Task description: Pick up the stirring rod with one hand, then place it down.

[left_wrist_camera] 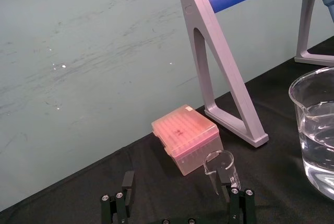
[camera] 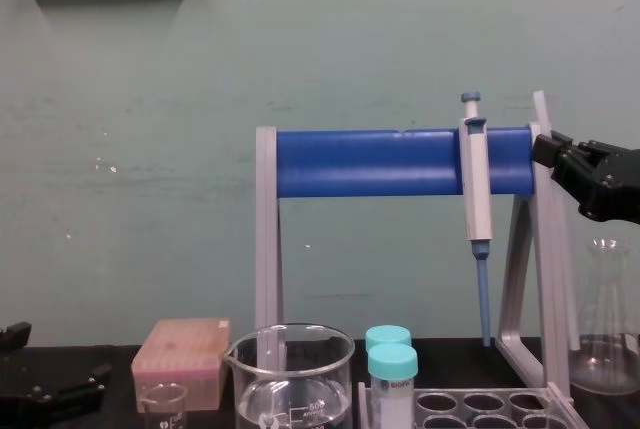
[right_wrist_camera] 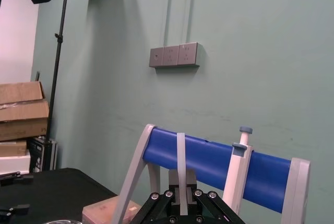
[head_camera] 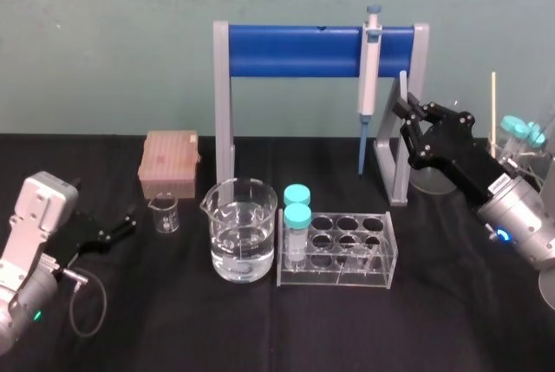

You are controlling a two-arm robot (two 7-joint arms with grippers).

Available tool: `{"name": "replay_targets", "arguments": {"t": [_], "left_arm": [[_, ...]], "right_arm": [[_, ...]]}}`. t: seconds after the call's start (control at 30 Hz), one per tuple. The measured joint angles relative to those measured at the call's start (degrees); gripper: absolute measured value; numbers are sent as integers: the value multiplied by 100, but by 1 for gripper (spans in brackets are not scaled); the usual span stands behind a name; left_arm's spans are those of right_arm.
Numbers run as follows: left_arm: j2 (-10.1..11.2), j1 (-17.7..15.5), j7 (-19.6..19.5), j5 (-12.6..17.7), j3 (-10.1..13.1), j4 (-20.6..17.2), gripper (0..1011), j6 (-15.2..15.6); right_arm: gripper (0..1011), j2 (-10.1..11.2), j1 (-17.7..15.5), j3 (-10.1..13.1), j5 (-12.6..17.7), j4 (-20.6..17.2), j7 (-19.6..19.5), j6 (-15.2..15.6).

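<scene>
The right gripper (head_camera: 405, 110) is hovering raised above the table (head_camera: 260, 329), at 2 o'clock from the tube rack (head_camera: 347, 255) and just beside the right leg of the pipette stand (head_camera: 299, 49). In the right wrist view its fingers (right_wrist_camera: 173, 182) are pressing together on the stirring rod (right_wrist_camera: 180, 156), which is passing straight up between them. The rod is standing close to upright, and in the chest view it is leaning slightly. Its upper end is rising past the top of the stand at 12 o'clock from the gripper. Its lower length is running alongside the stand's leg, where the two are hard to tell apart.

The pipette (head_camera: 368, 68) is hanging on the blue bar, at 10 o'clock from the right gripper and apart from it.

The left gripper (head_camera: 124, 223) is lying low over the table at 9 o'clock from the large beaker (head_camera: 243, 233), holding nothing. In the left wrist view its fingers (left_wrist_camera: 119, 203) are standing well apart. The small beaker (head_camera: 163, 214) is sitting just ahead of them, with the pink tip box (head_camera: 170, 162) at 12 o'clock behind it.
</scene>
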Motion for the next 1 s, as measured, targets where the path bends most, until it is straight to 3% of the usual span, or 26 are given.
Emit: {"name": "replay_targets", "arguments": {"t": [1.0], "left_arm": [[0, 0, 0, 0, 0, 0, 1000, 0]], "right_arm": [[68, 2, 32, -30, 43, 18, 28, 16]]}}
